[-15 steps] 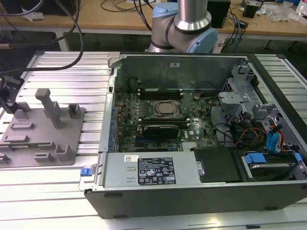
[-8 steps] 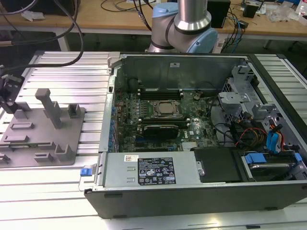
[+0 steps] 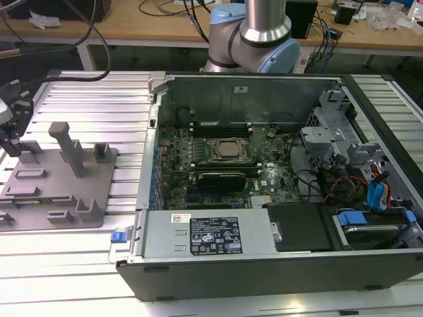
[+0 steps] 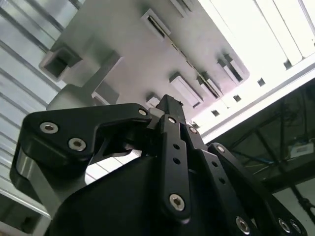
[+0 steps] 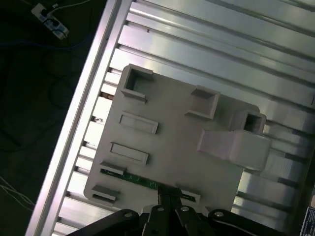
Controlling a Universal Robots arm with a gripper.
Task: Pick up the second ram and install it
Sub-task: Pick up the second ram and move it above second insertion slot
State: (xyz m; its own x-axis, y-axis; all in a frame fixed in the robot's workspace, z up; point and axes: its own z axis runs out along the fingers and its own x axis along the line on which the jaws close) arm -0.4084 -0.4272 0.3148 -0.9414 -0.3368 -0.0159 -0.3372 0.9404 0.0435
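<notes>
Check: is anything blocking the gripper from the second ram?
Nothing visible does. In the first wrist view the gripper hangs well above the second ram, which lies in a slot of the grey fixture.

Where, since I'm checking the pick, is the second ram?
In the first wrist view the second ram sits in a slot at the edge of the gray fixture plate, well below the gripper; that plate lies at the exterior view's left.

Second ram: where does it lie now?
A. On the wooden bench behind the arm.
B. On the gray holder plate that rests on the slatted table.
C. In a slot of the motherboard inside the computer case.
B: in the first wrist view the green second ram lies along one edge of the gray holder plate, with the pincer well above it.
</notes>
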